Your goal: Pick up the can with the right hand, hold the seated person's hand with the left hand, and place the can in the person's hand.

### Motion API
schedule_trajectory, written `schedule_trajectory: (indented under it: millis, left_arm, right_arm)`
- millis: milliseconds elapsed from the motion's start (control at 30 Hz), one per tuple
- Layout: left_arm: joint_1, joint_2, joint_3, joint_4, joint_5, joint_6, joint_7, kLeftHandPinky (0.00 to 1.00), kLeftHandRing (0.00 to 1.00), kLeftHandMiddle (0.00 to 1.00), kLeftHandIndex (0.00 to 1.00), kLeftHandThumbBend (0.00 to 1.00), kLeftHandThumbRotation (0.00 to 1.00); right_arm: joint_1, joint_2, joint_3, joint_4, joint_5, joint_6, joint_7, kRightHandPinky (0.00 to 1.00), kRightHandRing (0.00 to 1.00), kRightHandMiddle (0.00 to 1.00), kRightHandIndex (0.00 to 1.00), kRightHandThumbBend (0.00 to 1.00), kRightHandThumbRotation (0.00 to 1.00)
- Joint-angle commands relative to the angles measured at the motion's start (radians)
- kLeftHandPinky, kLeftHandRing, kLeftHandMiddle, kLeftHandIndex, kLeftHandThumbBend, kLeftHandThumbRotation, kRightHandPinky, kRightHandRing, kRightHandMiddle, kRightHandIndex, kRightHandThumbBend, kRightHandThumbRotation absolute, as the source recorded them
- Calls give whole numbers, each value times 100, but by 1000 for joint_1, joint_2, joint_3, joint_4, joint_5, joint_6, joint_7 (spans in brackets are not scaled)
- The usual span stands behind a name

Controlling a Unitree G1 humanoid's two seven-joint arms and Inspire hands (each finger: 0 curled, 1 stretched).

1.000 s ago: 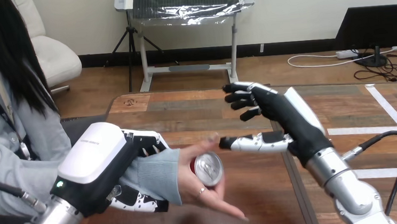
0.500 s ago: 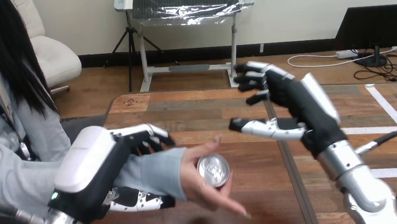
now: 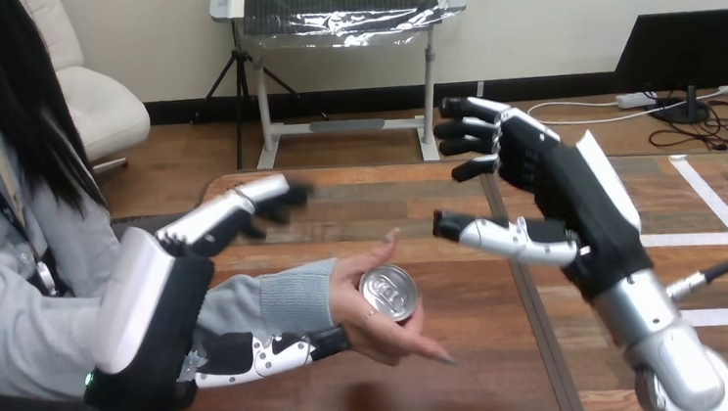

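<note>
Can (image 3: 390, 294) sits in the person's hand (image 3: 368, 331), off the table (image 3: 472, 383). It lies in the upturned palm with the person's thumb stretched up and away from it and their fingers cupped loosely below, which makes sense: a smooth round cylinder rolls out of a flat palm. The shiny silver lid, with raised rim and pull tab, faces the camera, and the side wall is mostly hidden. Right hand (image 3: 553, 191) hangs up and to the right of the can, near it but clearly apart. Its fingers are spread and nearly straight, the thumb points back toward the can, and it holds nothing, so the placement looks done on that side. Left hand (image 3: 148, 316) is at the person's forearm, fingers (image 3: 233, 211) lifted straight above the sleeve (image 3: 275, 306), not wrapped round it. The thumb (image 3: 254, 358) runs along under the wrist, but this reads as the hand opening to let go rather than a clamp. I can't tell whether the thumb actually touches the cuff, since the sleeve edge hides that line. The cuff is soft ribbed knit in pale grey-blue, and it would slip under hard plastic. The robot hands have glossy white shells over black bodies, with segmented black-and-white fingers and brushed metal forearms. The tabletop is planked wood with a matte grain and plenty of friction if the can drops.
</note>
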Motion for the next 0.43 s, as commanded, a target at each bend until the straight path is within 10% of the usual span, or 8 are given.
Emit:
schedule_trajectory:
  millis: [0,400]
  left_arm:
    - [-35,-38,31,-5,-22,-63,28,74,83,86,87,92,42]
    - [-29,-106,42,-1,-13,-142,33,83,89,93,94,99,55]
  right_arm:
    - [1,23,-12,-41,38,-54,20,65,75,76,80,84,36]
    - [34,58,-3,-31,39,-132,42,68,76,77,82,87,43]
